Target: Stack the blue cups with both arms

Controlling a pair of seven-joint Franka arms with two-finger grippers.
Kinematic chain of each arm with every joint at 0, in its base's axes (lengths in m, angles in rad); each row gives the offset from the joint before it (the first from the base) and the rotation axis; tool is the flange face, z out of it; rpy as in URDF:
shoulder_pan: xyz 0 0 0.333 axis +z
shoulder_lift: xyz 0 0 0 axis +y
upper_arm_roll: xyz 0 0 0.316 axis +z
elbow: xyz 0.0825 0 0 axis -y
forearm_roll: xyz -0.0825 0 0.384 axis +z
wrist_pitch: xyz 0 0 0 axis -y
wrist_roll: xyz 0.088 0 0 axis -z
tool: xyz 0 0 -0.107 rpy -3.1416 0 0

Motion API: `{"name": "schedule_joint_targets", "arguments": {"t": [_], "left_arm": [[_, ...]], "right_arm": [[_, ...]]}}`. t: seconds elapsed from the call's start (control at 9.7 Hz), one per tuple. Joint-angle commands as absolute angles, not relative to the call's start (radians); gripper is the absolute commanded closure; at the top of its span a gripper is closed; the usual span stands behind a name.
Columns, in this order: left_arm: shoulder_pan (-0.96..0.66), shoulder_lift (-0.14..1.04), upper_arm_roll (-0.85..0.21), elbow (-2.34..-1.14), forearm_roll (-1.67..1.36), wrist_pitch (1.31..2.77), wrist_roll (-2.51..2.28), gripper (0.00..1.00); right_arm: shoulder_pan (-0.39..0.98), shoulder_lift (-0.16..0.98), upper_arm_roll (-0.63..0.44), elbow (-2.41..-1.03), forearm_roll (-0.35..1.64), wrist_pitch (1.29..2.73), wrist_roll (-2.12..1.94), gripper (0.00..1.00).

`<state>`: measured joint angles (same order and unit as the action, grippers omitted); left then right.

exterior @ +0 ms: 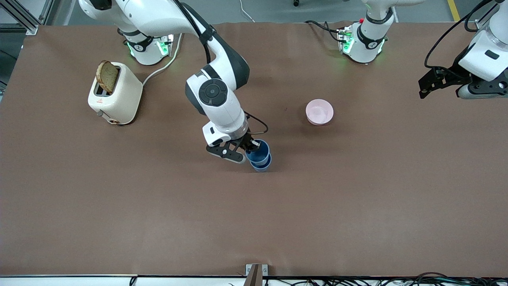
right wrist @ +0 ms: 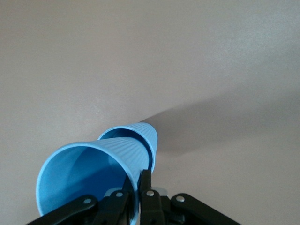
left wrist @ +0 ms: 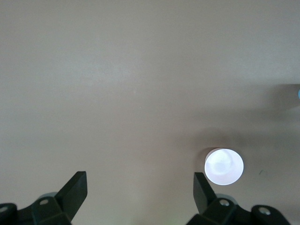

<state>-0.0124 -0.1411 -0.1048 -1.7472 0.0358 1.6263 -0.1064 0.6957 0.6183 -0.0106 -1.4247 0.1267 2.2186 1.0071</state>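
Note:
Two blue cups stand near the table's middle. The upper cup (exterior: 258, 153) sits partly inside the lower cup (exterior: 263, 164), which stands on the table. In the right wrist view the upper cup (right wrist: 93, 178) is nested in the lower one (right wrist: 143, 136). My right gripper (exterior: 250, 147) is shut on the upper cup's rim, one finger inside and one outside (right wrist: 146, 180). My left gripper (exterior: 430, 85) is open and empty, held high over the left arm's end of the table; its fingers (left wrist: 75, 190) show in the left wrist view.
A pink bowl (exterior: 319, 112) stands between the cups and the left arm's base; it also shows in the left wrist view (left wrist: 224, 166). A cream toaster (exterior: 115, 93) with a bread slice stands toward the right arm's end.

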Motion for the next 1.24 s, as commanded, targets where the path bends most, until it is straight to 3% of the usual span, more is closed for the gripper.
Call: {"name": "schedule_joint_targets", "arguments": {"t": [0.0, 0.1, 0.41, 0.82, 1.13], "left_arm": [[-0.015, -0.133, -0.106, -1.773, 0.028, 1.637, -0.089, 0.00], [-0.017, -0.129, -0.106, -1.757, 0.028, 1.637, -0.090, 0.00], [-0.014, -0.104, -0.106, -1.723, 0.028, 1.615, -0.090, 0.00], [-0.011, -0.098, -0.106, -1.724, 0.028, 1.605, -0.089, 0.00], [-0.014, -0.098, -0.106, -1.729, 0.028, 1.589, -0.092, 0.00]], "right_arm": [[0.710, 0.630, -0.018, -1.410, 0.123, 2.214, 1.023, 0.18], [0.728, 0.629, -0.021, -1.408, 0.117, 2.214, 1.023, 0.00], [0.694, 0.563, -0.043, -1.407, 0.085, 2.203, 1.011, 0.00], [0.588, 0.390, -0.095, -1.416, 0.037, 1.912, 0.872, 0.00], [0.377, 0.267, -0.115, -1.419, 0.035, 1.723, 0.553, 0.00]]}}
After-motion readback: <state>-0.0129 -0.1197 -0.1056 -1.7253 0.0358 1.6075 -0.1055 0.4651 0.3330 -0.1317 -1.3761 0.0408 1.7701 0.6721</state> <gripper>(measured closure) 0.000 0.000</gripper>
